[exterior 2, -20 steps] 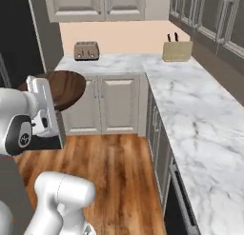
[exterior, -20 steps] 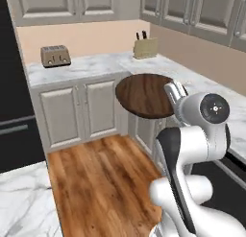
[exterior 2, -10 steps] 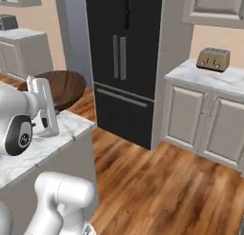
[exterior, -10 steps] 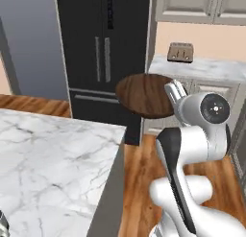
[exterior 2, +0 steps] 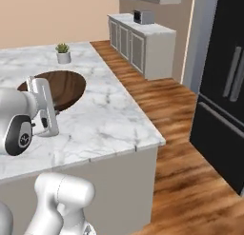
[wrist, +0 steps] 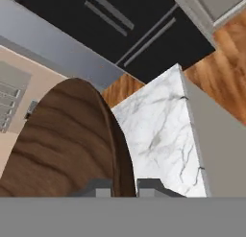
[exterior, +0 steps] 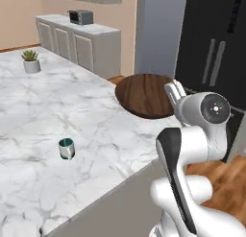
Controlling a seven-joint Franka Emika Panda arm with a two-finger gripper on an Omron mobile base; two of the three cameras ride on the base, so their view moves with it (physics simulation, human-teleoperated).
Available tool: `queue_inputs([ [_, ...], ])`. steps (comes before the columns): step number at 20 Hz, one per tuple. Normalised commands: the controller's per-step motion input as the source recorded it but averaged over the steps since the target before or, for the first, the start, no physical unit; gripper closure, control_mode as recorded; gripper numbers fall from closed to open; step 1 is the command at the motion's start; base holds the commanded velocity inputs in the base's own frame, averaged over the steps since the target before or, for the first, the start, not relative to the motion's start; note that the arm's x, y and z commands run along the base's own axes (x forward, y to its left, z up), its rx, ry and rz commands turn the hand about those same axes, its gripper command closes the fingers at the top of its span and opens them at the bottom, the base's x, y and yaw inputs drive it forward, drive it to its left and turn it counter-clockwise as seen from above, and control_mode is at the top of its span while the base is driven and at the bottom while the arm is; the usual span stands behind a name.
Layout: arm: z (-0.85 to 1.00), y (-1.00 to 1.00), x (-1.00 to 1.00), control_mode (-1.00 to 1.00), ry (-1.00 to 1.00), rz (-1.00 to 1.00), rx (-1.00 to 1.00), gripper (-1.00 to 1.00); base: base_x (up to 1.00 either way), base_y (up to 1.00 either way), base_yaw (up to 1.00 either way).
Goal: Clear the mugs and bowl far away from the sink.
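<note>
The bowl (exterior: 146,94) rides in the gripper (wrist: 124,187), its rim pinched between the narrowly set jaws — the hand view shows the wooden edge running straight down between the two dark fingertips (wrist: 98,188). What has changed is the whole scene around it: a second ago both base views faced a corner counter with a toaster, half a second ago the black fridge, and now they look over a marble island (exterior: 57,111). That is the base turning, not the things moving; the bowl keeps its place against the arm throughout. It hangs above the island's near corner, close to the edge. A mug (exterior: 66,148) with a teal inside stands on the marble to the left, and a small potted plant (exterior: 31,61) sits farther back. This looks like a drop-off surface — the carry seems nearly done, with lowering and release left.
</note>
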Motion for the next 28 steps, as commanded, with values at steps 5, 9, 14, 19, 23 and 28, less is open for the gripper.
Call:
queue_inputs([
  [5, 0.0, 0.0, 0.0, 1.0, 0.0, 0.0, 0.0, 1.0, 0.06, -0.69, 0.58],
  [9, 0.0, 0.0, 0.0, 1.0, 0.0, 0.0, 0.0, 1.0, 0.05, -1.0, 0.1],
  [14, 0.0, 0.0, 0.0, 1.0, 0.0, 0.0, 0.0, 1.0, 0.36, -0.29, 0.26],
  [19, 0.0, 0.0, 0.0, 1.0, 0.0, 0.0, 0.0, 1.0, 0.29, 0.03, 0.61],
  [23, 0.0, 0.0, 0.0, 1.0, 0.0, 0.0, 0.0, 1.0, 0.71, -0.04, 0.57],
  [28, 0.0, 0.0, 0.0, 1.0, 0.0, 0.0, 0.0, 1.0, 1.0, -0.15, 0.24],
])
